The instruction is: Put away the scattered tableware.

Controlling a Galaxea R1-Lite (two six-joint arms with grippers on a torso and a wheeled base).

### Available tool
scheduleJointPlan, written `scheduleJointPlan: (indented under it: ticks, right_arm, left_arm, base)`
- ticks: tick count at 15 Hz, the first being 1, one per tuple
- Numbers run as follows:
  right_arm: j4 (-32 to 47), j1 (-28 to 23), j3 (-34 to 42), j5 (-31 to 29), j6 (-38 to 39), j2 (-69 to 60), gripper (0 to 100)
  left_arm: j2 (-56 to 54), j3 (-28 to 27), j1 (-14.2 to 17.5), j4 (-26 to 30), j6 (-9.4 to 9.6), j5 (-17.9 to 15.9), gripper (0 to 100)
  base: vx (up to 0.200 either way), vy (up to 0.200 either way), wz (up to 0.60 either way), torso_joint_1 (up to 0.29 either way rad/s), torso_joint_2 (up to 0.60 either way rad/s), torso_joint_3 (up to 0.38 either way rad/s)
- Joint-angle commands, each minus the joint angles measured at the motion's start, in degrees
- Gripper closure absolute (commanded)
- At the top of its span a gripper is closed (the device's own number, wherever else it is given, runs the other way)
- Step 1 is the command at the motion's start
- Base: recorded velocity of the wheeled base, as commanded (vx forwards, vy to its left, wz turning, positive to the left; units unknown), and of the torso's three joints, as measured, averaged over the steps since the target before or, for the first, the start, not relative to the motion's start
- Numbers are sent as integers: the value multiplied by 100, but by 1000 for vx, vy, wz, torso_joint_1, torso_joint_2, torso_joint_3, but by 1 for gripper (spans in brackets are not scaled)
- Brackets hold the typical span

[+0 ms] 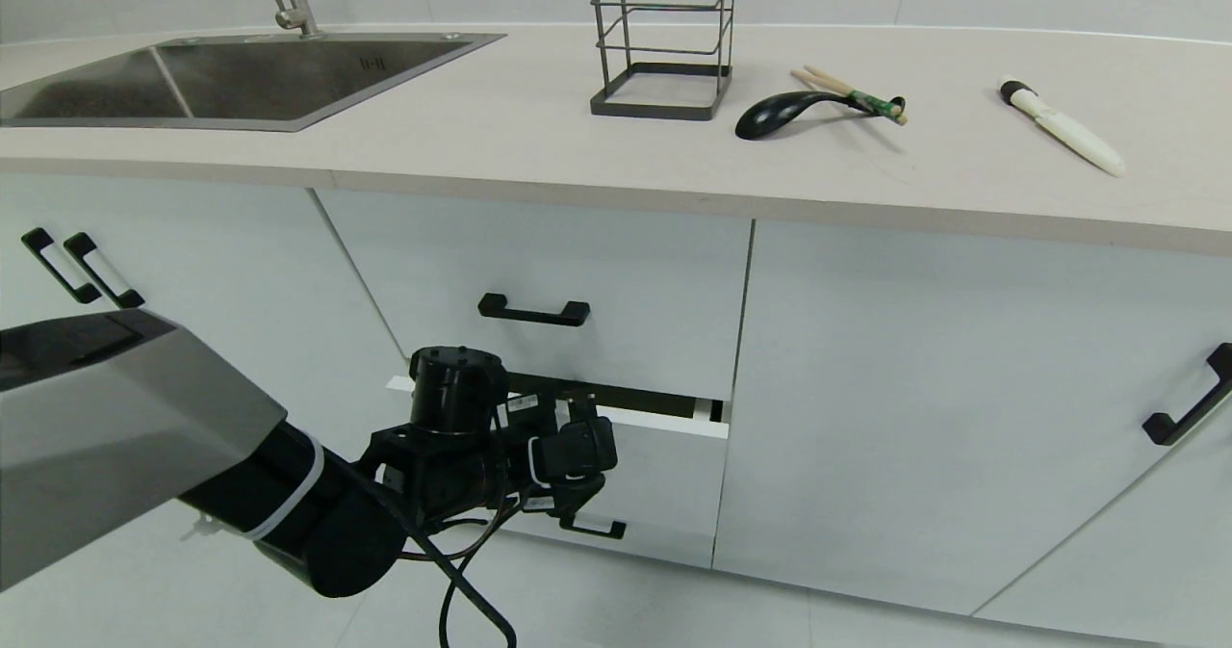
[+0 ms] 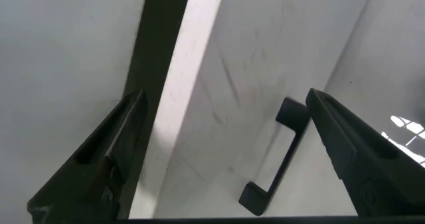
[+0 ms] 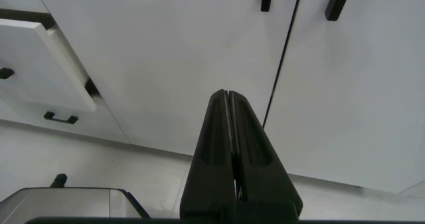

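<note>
Left hand (image 2: pixel 232 157): low at the cabinet front, fingers spread wide, empty. The black handle (image 2: pixel 277 156) of the lower drawer (image 1: pixel 664 484) sits in line between them. The drawer stands slightly pulled out.

Right hand (image 3: pixel 229 127): fingers pressed together, holding nothing, facing the cabinet doors.

Tabletop (image 1: pixel 539 157): a black spoon (image 1: pixel 782 114) lies touching the chopsticks (image 1: pixel 839 88), just right of a wire rack (image 1: pixel 662 41). A cream brush (image 1: pixel 1064 133) lies well apart, farther right. Sink (image 1: pixel 241 75) at far left.

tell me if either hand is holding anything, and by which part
Nothing is held. The left hand is open near the lower drawer's handle, not closed on it; the right hand is shut on nothing.
</note>
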Motion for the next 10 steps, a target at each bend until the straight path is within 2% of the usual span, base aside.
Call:
scheduleJointPlan:
  ticks: [1,10]
  right_arm:
    - [-4,-6,0,4,-2,7,100]
    - [-4,-6,0,4,-2,7,100]
  left_arm:
    - [20,17,9,-11,9,-5,0]
    - [-103,334,0,-2,9,-32,0]
  base:
    - [0,0,0,0,0,0]
    - [0,0,0,0,0,0]
